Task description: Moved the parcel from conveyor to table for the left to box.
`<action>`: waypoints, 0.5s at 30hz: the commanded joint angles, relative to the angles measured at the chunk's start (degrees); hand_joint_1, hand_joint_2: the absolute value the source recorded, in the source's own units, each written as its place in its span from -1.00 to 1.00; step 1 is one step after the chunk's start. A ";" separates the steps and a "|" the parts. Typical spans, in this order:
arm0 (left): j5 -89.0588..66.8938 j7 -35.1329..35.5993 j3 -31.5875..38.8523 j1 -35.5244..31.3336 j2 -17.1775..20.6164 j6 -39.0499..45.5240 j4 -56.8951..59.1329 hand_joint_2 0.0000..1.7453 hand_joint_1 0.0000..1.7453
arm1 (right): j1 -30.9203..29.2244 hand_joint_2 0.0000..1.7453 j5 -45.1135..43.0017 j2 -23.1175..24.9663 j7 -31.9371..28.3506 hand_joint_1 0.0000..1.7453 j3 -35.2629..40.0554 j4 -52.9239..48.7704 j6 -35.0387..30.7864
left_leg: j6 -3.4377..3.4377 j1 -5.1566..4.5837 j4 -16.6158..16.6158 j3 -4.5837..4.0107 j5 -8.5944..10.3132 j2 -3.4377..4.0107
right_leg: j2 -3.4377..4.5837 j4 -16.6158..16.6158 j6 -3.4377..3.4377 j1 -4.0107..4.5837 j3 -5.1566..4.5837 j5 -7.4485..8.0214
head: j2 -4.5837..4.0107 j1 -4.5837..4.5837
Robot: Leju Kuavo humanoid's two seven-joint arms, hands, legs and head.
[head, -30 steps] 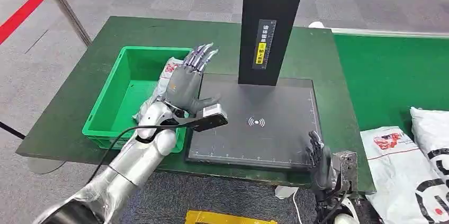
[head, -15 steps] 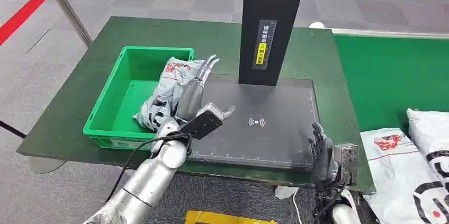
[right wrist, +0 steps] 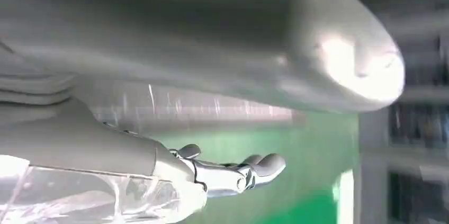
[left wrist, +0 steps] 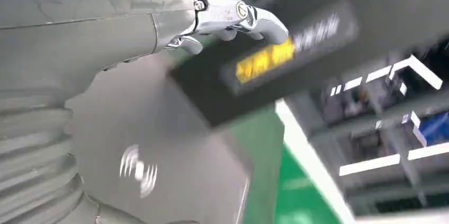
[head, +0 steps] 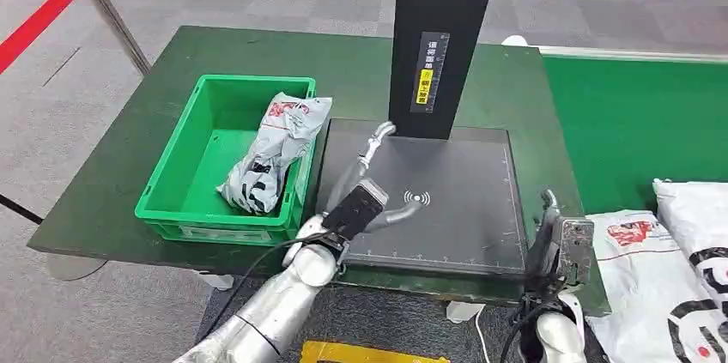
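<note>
A dark green table (head: 112, 200) takes up most of the head view, with a bright green conveyor (head: 635, 123) running along its right side. On the table lies a black scanner mat (head: 464, 208) marked with a white wireless symbol, and at its far edge rises a black post (head: 438, 37) carrying a yellow and white label. Left of the mat sits a green crate (head: 185, 161), and the parcel (head: 270, 153), a crumpled grey and white bag with red print, lies inside it, leaning against the crate's right wall with its top poking over the rim. More white bags (head: 678, 251) lie at the near right, on the conveyor side. The left hand (head: 365, 178) hangs over the near left part of the mat, its fingers stretched out and apart toward the post, holding nothing. The right hand (head: 549, 238) is at the near right corner of the table, edge-on to the head camera; the right wrist view shows its thumb and fingers spread with nothing between them. A red barrier strap (head: 34, 24) on a metal stand crosses the far left floor.
</note>
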 commanded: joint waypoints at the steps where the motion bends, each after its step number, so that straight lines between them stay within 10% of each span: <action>1: 4.49 -0.98 -7.50 -2.10 -1.64 -0.02 12.79 1.00 -1.00 | -2.77 -1.00 11.27 1.88 0.96 -1.00 -7.79 0.90 -15.30 | -0.04 0.03 -0.10 0.21 -0.02 -0.03 | -0.08 -0.12 -0.06 0.05 0.24 -0.03 | 0.00 0.00; 8: 3.51 -3.03 -4.19 -0.26 -0.11 -1.34 10.23 1.00 -1.00 | 1.62 -1.00 45.99 -2.08 16.43 -1.00 -9.84 -7.81 -18.88 | -0.02 0.01 -0.11 0.22 -0.02 -0.11 | -0.15 -0.09 -0.04 0.03 0.22 -0.07 | 0.00 0.00; 9: 3.03 -3.40 -3.44 -0.44 -0.24 -1.72 10.57 1.00 -1.00 | 2.01 1.00 57.74 -2.83 22.47 -1.00 -11.22 -8.57 -15.03 | -0.02 0.00 -0.09 0.19 -0.02 -0.11 | -0.14 -0.07 -0.02 0.02 0.19 -0.07 | 0.00 0.00; 15: 2.70 -4.10 -1.50 -1.14 -0.61 -4.98 10.02 1.00 -1.00 | 3.21 1.00 73.99 -11.25 32.68 -1.00 -13.77 -11.29 10.59 | 0.03 -0.05 -0.04 0.05 0.02 -0.21 | -0.24 -0.04 0.02 -0.04 0.11 -0.05 | 0.00 0.00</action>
